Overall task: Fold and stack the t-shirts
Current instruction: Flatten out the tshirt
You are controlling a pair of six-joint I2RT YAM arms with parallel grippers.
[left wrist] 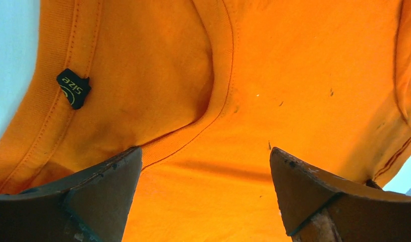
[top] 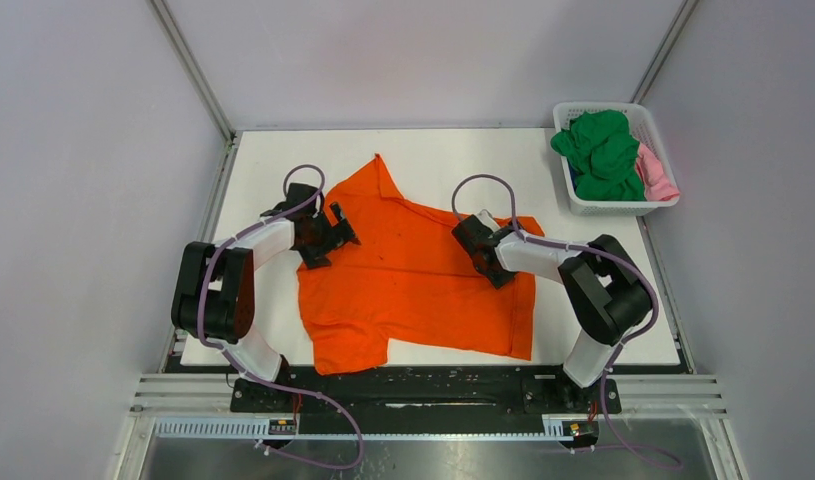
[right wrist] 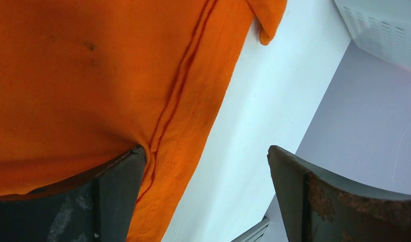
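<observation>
The orange shirt [top: 413, 285] lies spread across the middle of the white table [top: 273, 170]. Its long axis runs left to right, neck end toward the left arm and bottom hem toward the right.

The left gripper [top: 333, 238] hangs over the neck end, jaws wide apart and gripping nothing. Its wrist view shows the neckline [left wrist: 226, 60] and the dark size label [left wrist: 73, 88] just ahead of the fingers. The right gripper [top: 475, 252] sits over the far right part of the cloth, also open and empty, with 1 finger above the stitched hem [right wrist: 178, 101] and the other above bare table.

So each arm has its own end beneath it, and neither needs to reach across. My read is that no fold is made yet: the shirt lies mostly flat, 1 sleeve poking toward the back wall.

Room looks good behind the shirt and to its left, but tighter at the near edge, where the cloth runs close to the rim. A green shirt [top: 603, 150] and a pink shirt [top: 655, 172] wait in the basket [top: 583, 205] at the far right corner, bunched together.
</observation>
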